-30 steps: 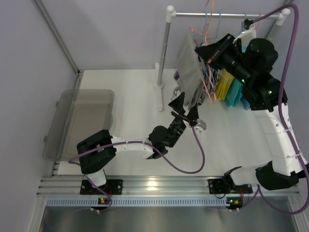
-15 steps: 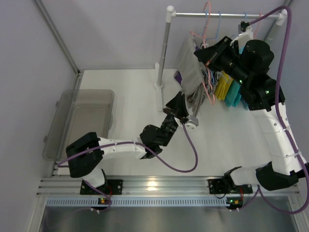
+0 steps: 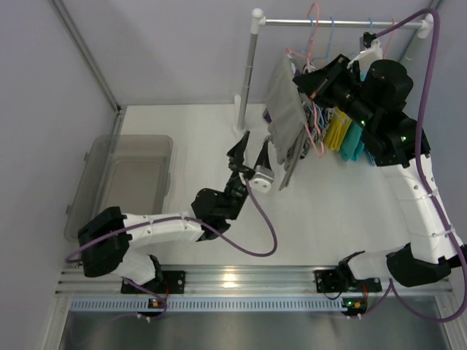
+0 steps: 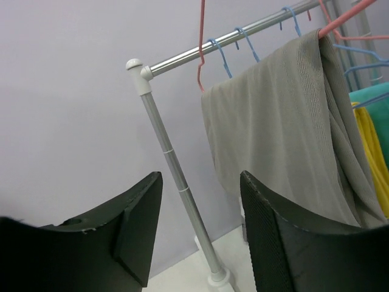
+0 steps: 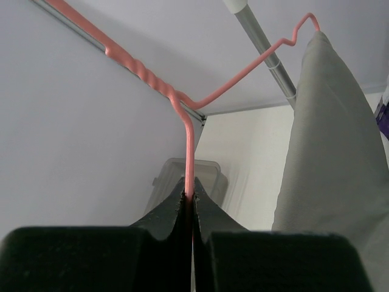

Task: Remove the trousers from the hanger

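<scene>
The top view looks steeply down from above and behind the arm bases, taking in the whole worktop (image 3: 197, 138), both arms and the clothes rail (image 3: 350, 22) beyond their jaws. The left wrist view sits low, tilted up between the left arm's jaws at the trousers (image 4: 285, 121) ahead of them. The right wrist view looks out close behind the right arm's jaws along the pink hanger (image 5: 189, 152), with those trousers just right of them, shared by all three views.

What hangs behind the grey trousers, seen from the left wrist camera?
A teal garment and a yellow one show past the right edge of the trousers. The trousers cover most of both, so what they are cannot be told.
</scene>
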### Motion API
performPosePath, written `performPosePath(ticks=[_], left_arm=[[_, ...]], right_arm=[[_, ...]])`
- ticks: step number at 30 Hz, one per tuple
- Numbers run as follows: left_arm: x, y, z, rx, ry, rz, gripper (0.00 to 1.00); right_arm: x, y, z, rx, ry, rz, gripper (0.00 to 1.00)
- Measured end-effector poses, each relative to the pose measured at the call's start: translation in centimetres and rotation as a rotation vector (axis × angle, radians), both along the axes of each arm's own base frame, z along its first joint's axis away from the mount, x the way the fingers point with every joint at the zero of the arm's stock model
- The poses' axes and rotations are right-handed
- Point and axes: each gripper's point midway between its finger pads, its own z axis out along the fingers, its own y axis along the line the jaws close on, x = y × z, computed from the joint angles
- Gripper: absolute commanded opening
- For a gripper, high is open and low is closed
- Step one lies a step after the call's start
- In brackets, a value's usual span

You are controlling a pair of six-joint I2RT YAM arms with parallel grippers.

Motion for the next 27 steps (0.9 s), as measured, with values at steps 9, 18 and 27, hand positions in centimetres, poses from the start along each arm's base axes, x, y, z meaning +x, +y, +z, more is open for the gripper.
performPosePath(ticks=[9, 18, 27], left_arm=[[-2.4, 1.1, 0.0, -0.074, 0.111, -0.191, 0.67], [-2.7, -3.0, -6.2, 0.116, 0.248, -0.306, 0.7], [-2.1, -4.9, -6.5, 0.129, 0.289, -0.341, 0.67]], right_arm=[[0.5, 0.4, 1.9, 0.015, -0.028, -0.051, 0.0], [1.1, 2.1, 1.2, -0.012, -0.002, -0.073, 0.0], [1.0, 3.1, 0.6, -0.041, 0.008, -0.065, 0.0]])
